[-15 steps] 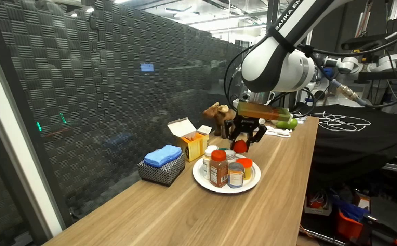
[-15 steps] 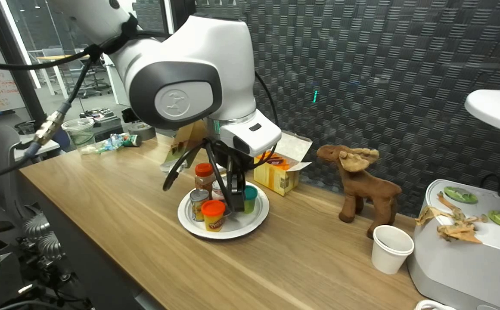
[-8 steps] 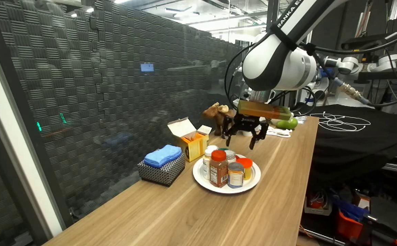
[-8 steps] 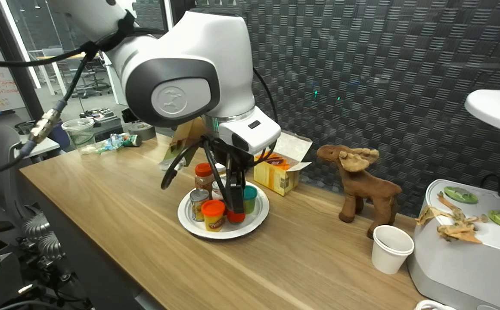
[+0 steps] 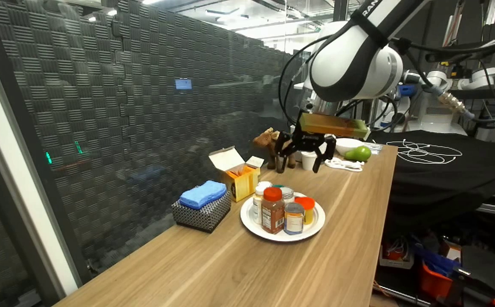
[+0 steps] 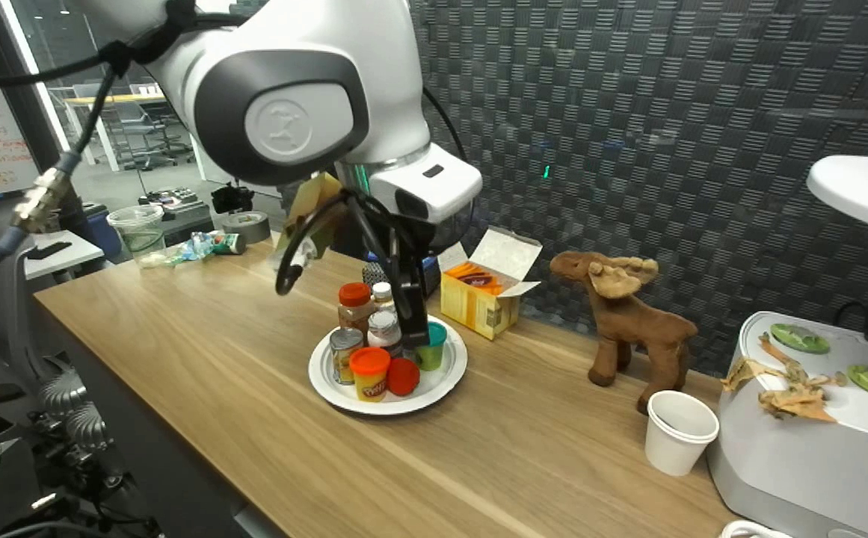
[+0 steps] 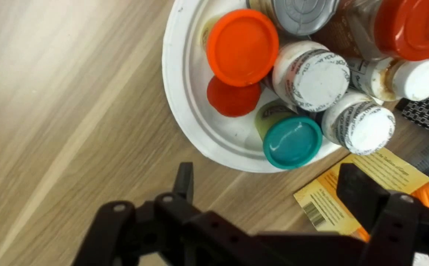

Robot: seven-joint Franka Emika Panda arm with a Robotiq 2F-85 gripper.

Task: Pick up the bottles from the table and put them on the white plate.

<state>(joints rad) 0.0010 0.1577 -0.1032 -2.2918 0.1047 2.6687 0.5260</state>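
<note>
The white plate (image 5: 315, 228) rests on the wooden table (image 5: 230, 264), crowded with containers. Among the bottles on it are a brown one with a red cap (image 5: 273, 215) and white-capped bottles (image 7: 317, 79), upright and close together. A grey-topped can (image 6: 345, 355), an orange-lidded tub (image 6: 370, 377) and a teal-lidded tub (image 6: 434, 347) share the plate. Between the two tubs lies a small red object (image 6: 403, 376). My gripper (image 5: 298, 169) hangs above and beyond the plate, fingers wide apart with nothing between them; in the wrist view the gripper (image 7: 271, 177) spans bare wood and part of a carton.
An open yellow carton (image 6: 478, 302) stands close behind the plate, beside a patterned box with a blue cloth (image 5: 202, 195). A toy moose (image 6: 635, 321), paper cups (image 6: 676, 437) and a grey-white appliance (image 6: 800, 463) line the back. A green pear (image 5: 358, 153) sits farther along.
The fingers have spread and let go of the red object, which dropped onto the plate. My gripper has since risen away from the plate. The bottles have not moved.
</note>
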